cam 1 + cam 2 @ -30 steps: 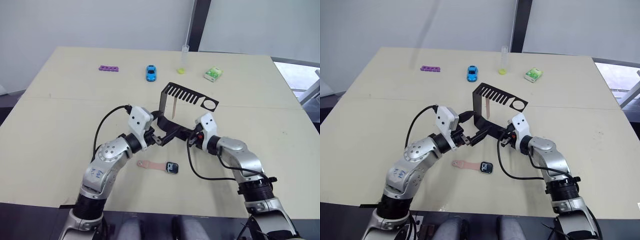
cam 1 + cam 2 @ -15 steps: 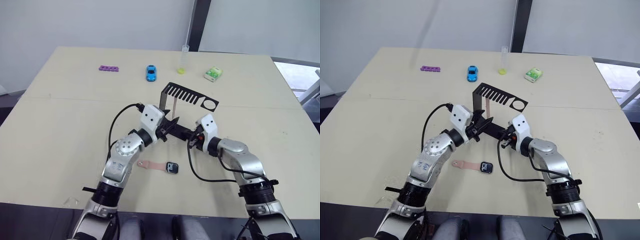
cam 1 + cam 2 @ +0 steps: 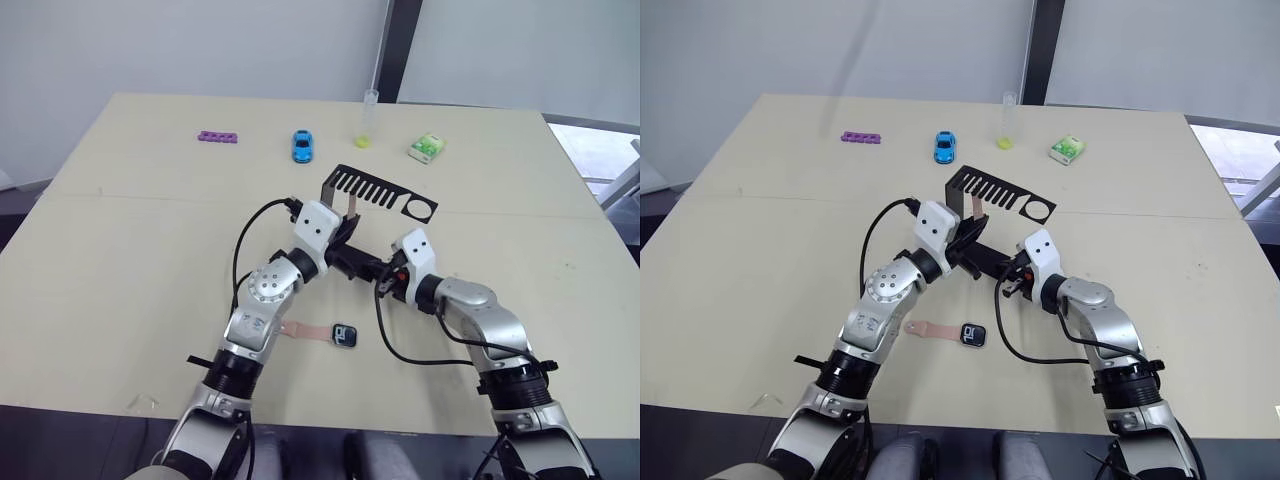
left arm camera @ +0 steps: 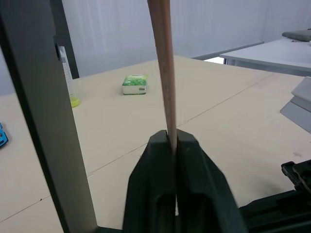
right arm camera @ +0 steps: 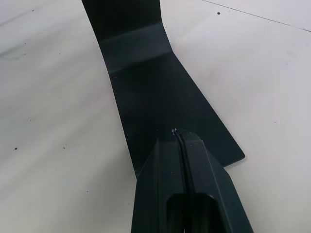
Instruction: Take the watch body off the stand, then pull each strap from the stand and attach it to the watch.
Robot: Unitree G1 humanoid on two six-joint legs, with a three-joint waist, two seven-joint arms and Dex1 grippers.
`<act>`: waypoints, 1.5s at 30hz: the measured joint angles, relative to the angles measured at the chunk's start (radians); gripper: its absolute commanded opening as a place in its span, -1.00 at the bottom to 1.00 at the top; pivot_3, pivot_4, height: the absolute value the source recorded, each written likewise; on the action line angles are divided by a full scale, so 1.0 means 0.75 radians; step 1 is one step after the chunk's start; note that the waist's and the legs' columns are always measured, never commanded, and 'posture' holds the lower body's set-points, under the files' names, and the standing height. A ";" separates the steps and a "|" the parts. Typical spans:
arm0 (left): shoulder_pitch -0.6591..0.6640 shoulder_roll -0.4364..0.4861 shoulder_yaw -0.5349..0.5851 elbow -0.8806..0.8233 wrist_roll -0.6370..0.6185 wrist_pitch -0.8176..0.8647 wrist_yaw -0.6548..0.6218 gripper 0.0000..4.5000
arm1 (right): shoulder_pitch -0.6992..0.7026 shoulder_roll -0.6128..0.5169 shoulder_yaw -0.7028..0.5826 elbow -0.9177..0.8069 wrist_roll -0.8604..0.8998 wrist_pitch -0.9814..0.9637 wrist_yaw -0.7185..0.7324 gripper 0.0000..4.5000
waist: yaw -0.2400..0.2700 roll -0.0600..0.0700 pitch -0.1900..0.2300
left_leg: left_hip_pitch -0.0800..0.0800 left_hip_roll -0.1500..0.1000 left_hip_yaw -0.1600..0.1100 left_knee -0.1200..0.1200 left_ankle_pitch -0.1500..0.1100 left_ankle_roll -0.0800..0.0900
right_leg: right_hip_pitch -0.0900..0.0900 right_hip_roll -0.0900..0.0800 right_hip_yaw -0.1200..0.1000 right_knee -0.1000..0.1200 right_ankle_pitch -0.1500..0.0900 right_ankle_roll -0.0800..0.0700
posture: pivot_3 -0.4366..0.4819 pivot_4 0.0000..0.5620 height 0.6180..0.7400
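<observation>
Left eye view: the stand (image 3: 375,190) stood mid-table, one strap (image 3: 351,208) hanging from its comb; the left gripper (image 3: 345,232) sat at that strap's lower end. At 6 o'clock from the stand lay the watch body (image 3: 345,335), the other strap (image 3: 300,330) joined at its 9 o'clock side.

Left wrist view: the fingertips (image 4: 160,145) were clamped on the hanging strap.

Right wrist view: the right gripper (image 5: 179,138) was pressed together, its tips resting on the stand's flat foot (image 5: 160,97).
</observation>
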 measured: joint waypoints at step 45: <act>0.192 0.217 0.143 -0.487 -0.351 0.324 -0.298 -0.98 | 0.021 -0.001 -0.005 -0.045 0.000 0.017 0.000 -1.00 | -0.002 0.000 0.000 | 0.000 0.001 0.000 -0.002 0.000 0.000 | 0.000 0.000 0.000 -0.002 0.000 0.000 | -0.05 -0.47 1.00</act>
